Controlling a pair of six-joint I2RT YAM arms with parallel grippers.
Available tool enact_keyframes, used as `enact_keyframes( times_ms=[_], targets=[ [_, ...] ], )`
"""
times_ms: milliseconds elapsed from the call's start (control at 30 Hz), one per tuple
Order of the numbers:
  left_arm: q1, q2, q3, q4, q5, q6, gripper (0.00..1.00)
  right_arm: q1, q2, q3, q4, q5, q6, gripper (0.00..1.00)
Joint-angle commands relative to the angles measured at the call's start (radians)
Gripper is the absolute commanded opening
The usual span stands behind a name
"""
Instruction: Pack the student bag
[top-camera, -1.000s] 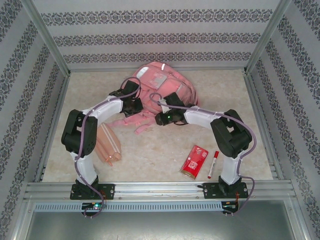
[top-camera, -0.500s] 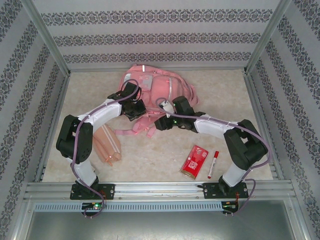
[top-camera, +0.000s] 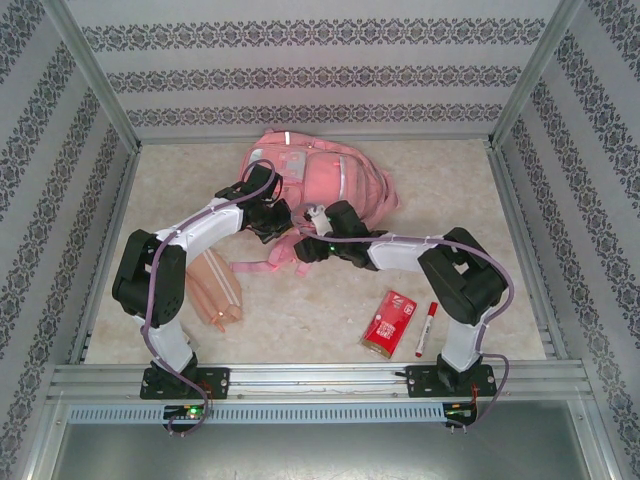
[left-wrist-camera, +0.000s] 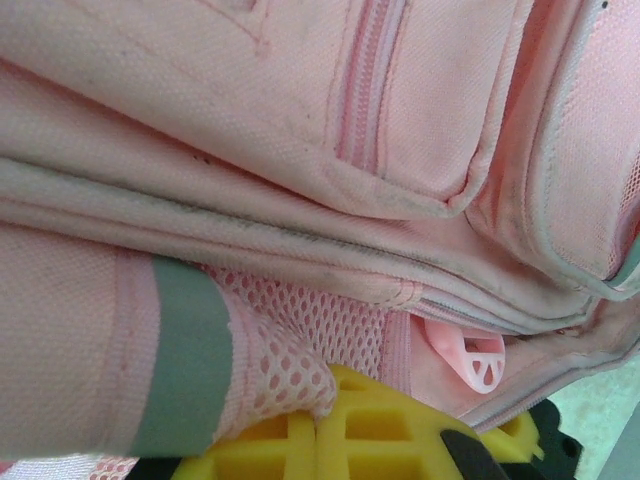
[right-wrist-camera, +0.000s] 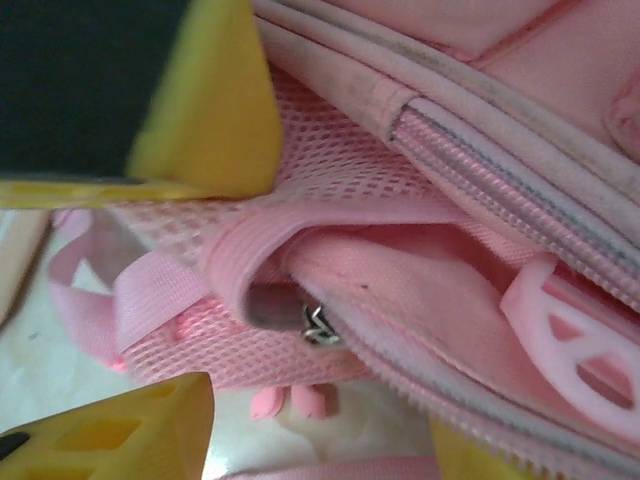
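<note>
The student bag (top-camera: 322, 178) is a large pink backpack lying at the back middle of the table, straps toward me. My left gripper (top-camera: 270, 216) is shut at its lower left edge, and the left wrist view shows the yellow fingers (left-wrist-camera: 320, 415) pinching the bag's pink mesh (left-wrist-camera: 300, 350). My right gripper (top-camera: 308, 246) is at the bag's near edge, open. In the right wrist view its yellow fingertips (right-wrist-camera: 120, 435) stand apart over the table, with a metal zip slider (right-wrist-camera: 318, 325) just ahead. The left gripper's finger (right-wrist-camera: 205, 110) shows at the upper left, on the mesh.
A tan ribbed pouch (top-camera: 217, 285) lies beside the left arm. A red box (top-camera: 388, 322) and a red-capped marker (top-camera: 425, 328) lie at the front right. Patterned walls enclose the table on three sides, and a metal rail (top-camera: 320, 378) runs along the near edge.
The bag has turned from a slant to lie straighter across the table. My right gripper has slid left along the bag's near edge and opened wider. The left gripper stays shut on the mesh.
</note>
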Motion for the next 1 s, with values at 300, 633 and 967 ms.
enact_keyframes(
  times_ms=[300,633,967],
  targets=[
    [-0.014,-0.051,-0.005,0.036,0.031,0.013,0.00,0.054,-0.043,-0.017,-0.022,0.340,0.112,0.05],
    [0.016,-0.053,0.012,-0.008,-0.056,0.125,0.00,-0.022,-0.175,-0.125,-0.097,0.090,0.071,0.00],
    [0.125,-0.051,0.004,-0.017,-0.083,0.298,0.00,-0.245,-0.305,-0.235,-0.190,0.077,0.081,0.00]
  ],
)
